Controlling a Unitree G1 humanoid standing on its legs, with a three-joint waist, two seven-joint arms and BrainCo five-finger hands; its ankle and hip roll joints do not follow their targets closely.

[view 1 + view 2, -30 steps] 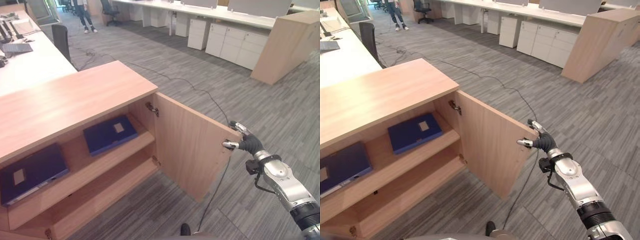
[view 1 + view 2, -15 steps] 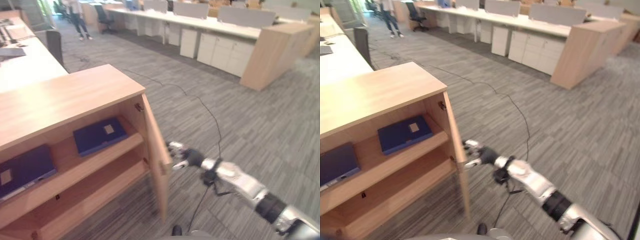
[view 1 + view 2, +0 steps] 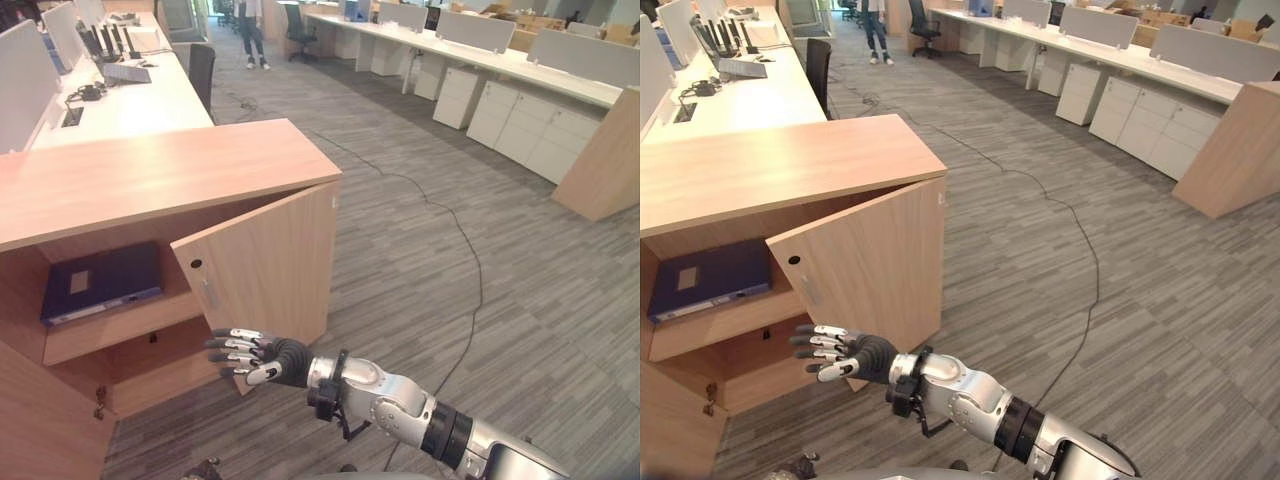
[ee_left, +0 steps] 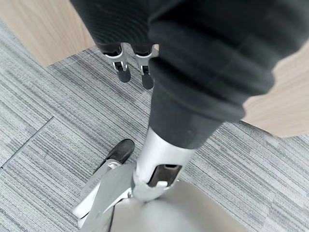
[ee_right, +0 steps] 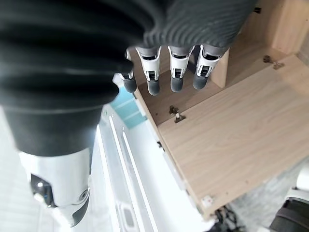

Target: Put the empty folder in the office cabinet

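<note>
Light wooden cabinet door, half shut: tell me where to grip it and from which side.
Grip the light wooden cabinet door by its free vertical edge, low down, opposite the hinges, coming from the front. It stands ajar, so that edge is exposed; the flat face offers only a small handle to hold. The right hand, fingers straight, hovers by that lower corner.

I see the cabinet (image 3: 150, 175) in light wood-grain laminate, smooth and matt, its door (image 3: 265, 265) the same, with small metal hinges (image 5: 176, 113) inside. The folder (image 3: 100, 283) on the shelf has a dark blue, slightly sheened cover with a pale paper label. The floor (image 3: 450, 250) is grey striped carpet, rough-looking. My right hand (image 3: 250, 358) is silver metal with dark matt tips.
</note>
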